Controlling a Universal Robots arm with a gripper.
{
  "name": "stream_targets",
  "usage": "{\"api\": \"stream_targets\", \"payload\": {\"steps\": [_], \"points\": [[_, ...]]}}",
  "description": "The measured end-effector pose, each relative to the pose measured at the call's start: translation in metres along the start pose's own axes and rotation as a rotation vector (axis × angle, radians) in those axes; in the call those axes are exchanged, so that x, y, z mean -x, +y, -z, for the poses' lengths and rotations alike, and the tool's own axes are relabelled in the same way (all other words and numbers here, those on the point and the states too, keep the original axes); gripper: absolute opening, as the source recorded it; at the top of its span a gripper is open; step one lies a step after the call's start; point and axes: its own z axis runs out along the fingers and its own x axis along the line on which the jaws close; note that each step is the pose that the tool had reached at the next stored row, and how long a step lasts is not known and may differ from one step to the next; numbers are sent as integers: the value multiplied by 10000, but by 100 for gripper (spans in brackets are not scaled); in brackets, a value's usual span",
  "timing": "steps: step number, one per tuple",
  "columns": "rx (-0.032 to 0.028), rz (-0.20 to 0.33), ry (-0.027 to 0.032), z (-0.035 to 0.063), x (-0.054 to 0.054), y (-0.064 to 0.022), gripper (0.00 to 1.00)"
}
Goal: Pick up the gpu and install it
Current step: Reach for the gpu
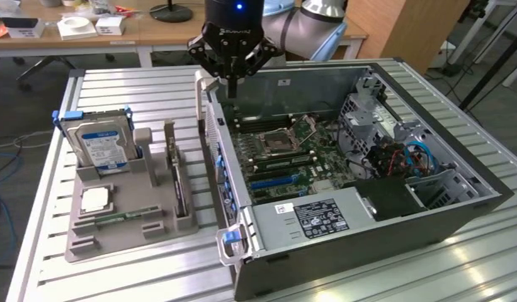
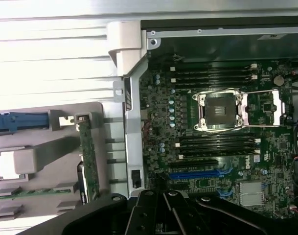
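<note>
- The tool (image 1: 233, 90) hangs over the far corner of the open computer case (image 1: 368, 251), on the case's side toward the exterior view's left. It is up above the case's rim.
- Its fingers look drawn together to a narrow point, and nothing is held between them.
- In the wrist view the tool (image 2: 163, 213) shows as a dark mass over the near part of the motherboard (image 2: 212, 147), close to the blue slot (image 2: 195, 174).
- The gpu (image 1: 179, 189) is not picked up. It stands on its long edge in a slot of the grey holder (image 1: 115, 242), which lies on the counter (image 1: 115, 88) just beside the case, on the exterior view's left.
- From the wrist the gpu (image 2: 89, 161) is seen edge-on as a thin strip in the holder's row nearest the case wall.
- The tool and the gpu are well apart.
- The hard drive (image 1: 97, 143) with its blue label stands upright in the same holder, on the side farther from the case.
- A narrow green memory stick (image 1: 115, 218) stands on its long edge in the holder's near part.
- Inside the case the motherboard lies bare, with the processor socket (image 2: 222, 110) between rows of dark memory slots.
</note>
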Motion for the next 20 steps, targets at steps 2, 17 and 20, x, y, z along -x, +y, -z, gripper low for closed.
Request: {"api": "stream_targets", "payload": {"steps": [2,17,20], "points": [[-1,-3,0,-2,-52,-3,10],[-1,-18,-1,-18,-393,-22,10],[-1,-20,-1,-22,-462,-27,10]]}}
